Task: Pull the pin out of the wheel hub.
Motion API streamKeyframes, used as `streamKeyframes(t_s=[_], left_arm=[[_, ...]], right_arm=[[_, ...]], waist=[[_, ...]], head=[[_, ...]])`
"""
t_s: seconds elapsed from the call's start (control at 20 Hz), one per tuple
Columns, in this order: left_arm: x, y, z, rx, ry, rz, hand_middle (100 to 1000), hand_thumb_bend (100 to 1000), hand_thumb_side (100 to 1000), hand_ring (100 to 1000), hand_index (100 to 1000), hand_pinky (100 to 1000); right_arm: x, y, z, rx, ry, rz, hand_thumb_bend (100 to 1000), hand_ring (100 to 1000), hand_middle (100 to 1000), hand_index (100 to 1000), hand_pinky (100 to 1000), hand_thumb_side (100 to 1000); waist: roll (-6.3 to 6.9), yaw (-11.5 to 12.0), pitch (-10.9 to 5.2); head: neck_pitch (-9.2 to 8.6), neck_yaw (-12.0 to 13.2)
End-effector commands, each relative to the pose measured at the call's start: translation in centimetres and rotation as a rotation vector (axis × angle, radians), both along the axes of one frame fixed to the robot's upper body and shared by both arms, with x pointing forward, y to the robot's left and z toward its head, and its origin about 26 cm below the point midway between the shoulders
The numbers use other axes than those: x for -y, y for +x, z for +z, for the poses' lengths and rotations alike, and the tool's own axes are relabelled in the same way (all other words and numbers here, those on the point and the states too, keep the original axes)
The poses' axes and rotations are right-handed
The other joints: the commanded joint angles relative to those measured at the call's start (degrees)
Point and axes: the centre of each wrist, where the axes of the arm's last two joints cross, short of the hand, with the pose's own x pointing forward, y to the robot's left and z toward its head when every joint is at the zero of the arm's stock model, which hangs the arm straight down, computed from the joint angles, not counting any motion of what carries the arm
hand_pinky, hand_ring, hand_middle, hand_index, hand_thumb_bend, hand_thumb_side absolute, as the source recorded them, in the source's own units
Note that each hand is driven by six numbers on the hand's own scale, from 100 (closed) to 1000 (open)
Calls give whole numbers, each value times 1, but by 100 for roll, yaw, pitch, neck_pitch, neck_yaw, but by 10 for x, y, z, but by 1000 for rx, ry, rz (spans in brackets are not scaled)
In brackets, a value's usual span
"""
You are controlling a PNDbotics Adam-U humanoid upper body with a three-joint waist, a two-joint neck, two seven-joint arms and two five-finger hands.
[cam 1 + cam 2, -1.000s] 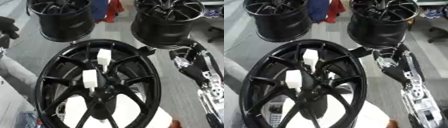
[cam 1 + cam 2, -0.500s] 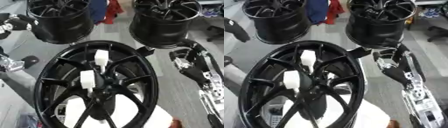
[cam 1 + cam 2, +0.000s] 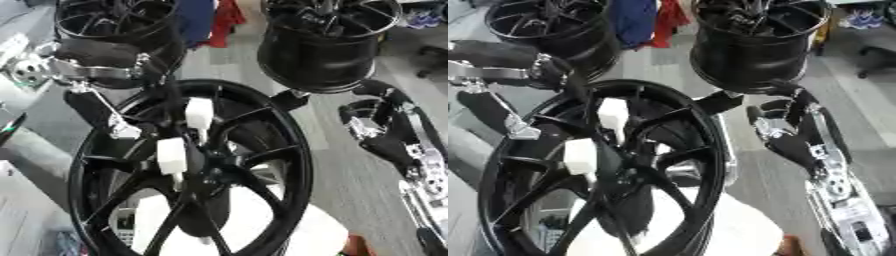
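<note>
White support [image 3: 254, 230]: pale rounded surface at the near edge, beneath the lower rim of the wheel.
Wheel hub [image 3: 188, 170]: large glossy black spoked alloy wheel, face turned toward the camera and tilted; fills the centre of both eye views.
Lower pin [image 3: 171, 156]: white blocky plastic piece seated beside the hub centre, on the left of the spokes.
Upper pin [image 3: 199, 113]: second white blocky piece, higher up, standing along a spoke near the upper rim. Neither pin is in a hand.
Right hand [image 3: 785, 127]: black with silver joints, just beside the wheel's right rim. Fingers curled inward toward the palm; nothing seen between them. One dark fingertip lies to the right of the rim, with a clear gap.
Left hand [image 3: 96, 97]: black and silver, at the wheel's upper left rim. Fingers extended over the rim, above the spokes, spread rather than pinching; contact with the rim cannot be told. Fingertips close to both pins.
Far wheels: black spoked wheel [image 3: 328, 37] behind right; another black spoked wheel [image 3: 549, 25] behind left.
Cloth: blue fabric [image 3: 633, 20] and red fabric [image 3: 671, 17] between the far wheels.
</note>
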Motion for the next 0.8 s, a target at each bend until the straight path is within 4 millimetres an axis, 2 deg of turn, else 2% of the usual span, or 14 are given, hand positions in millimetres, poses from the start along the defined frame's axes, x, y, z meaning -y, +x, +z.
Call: streamKeyframes(t_s=[0.05, 0.3, 0.55, 0.8], left_arm=[[7, 4, 2, 51, 213, -202, 726, 299, 426, 671, 834, 610], [9, 5, -4, 62, 244, -246, 727, 311, 450, 675, 833, 612], [4, 3, -2, 67, 252, -266, 725, 321, 458, 673, 832, 606], [-3, 2, -6, 82, 300, -284, 727, 293, 426, 675, 829, 599]], right_arm=[[4, 1, 7, 21, -27, 2, 374, 669, 721, 833, 659, 215], [5, 1, 6, 21, -25, 0, 379, 669, 721, 833, 659, 214], [5, 1, 6, 19, -25, -2, 381, 668, 721, 833, 659, 214], [5, 1, 4, 16, -25, -3, 383, 668, 721, 833, 659, 214]], waist=[[-4, -5, -81], [8, -10, -90], [18, -2, -112], [33, 4, -131]], head=[[35, 26], [40, 25], [42, 27], [46, 26]])
